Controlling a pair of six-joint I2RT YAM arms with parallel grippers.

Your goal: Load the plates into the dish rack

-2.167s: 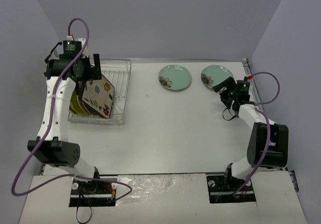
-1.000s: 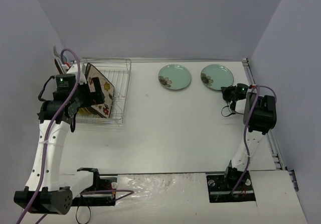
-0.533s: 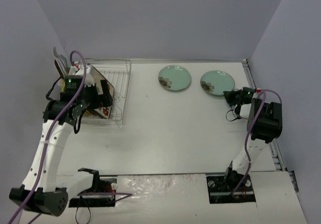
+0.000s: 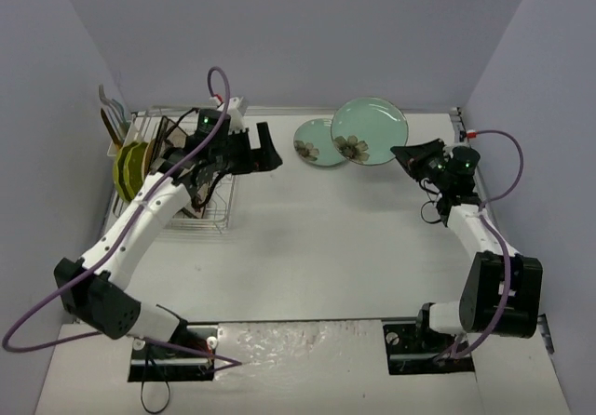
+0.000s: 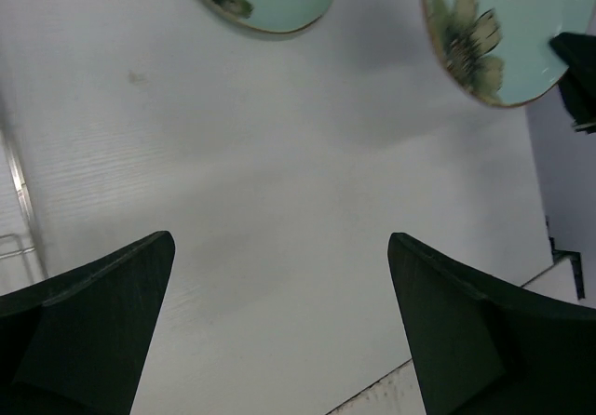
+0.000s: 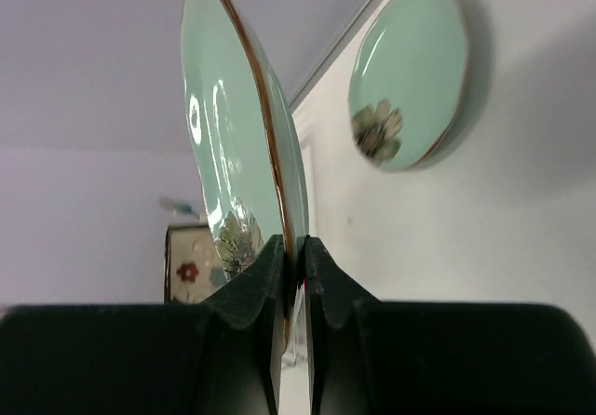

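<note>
Teal plates, two: one plate (image 4: 317, 142) flat, other plate (image 4: 369, 127) pinched by right claw (image 4: 400, 152); left claw (image 5: 279, 238) wide.

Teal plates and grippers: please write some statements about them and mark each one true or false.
1. The right gripper is shut on the rim of a teal plate. True.
2. The left gripper holds a plate. False: it is open and empty.
3. The second teal plate stands in the dish rack. False: it lies on the table.
4. Green plates stand in the dish rack. True.
</note>
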